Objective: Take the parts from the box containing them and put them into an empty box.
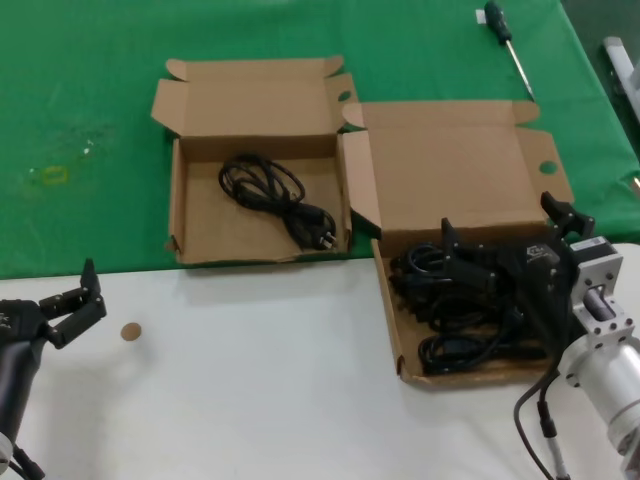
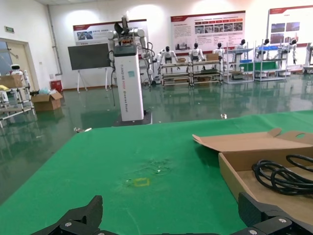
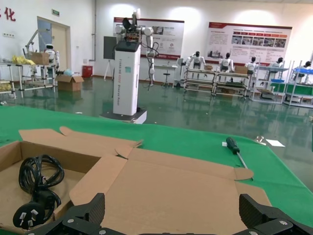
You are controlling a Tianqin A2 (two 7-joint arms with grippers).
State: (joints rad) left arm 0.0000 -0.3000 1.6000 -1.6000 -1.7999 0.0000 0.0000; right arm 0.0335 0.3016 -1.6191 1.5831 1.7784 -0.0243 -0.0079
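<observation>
Cables, black and coiled with plugs, are the parts here, and they sit in two open cardboard boxes on a tabletop (image 1: 250, 400) that is green across the far half and white along the near edge. The wider box (image 1: 450, 180) lies toward the right edge, straddling the line where green meets white, its large lid folded back flat with round holes in the side tabs. Its tray holds a pile of black cables (image 1: 450, 340), partly hidden by the arm above. The smaller box (image 1: 200, 225) sits just to its left on the green cloth, nearly touching it, lid also folded back. One cable bundle (image 1: 275, 195) lies inside it, its plug toward the near right corner of the tray.

The right gripper (image 1: 500, 255) is over the wider box's tray, well above the cables; its fingers are spread apart, with nothing visibly clamped between them. The left gripper (image 1: 85, 295) hovers near the left edge over the white part, fingers apart and empty.

A screwdriver (image 1: 505, 40) lies near the far right corner. A small brown disc (image 1: 130, 331) sits on the white surface near the left gripper.
</observation>
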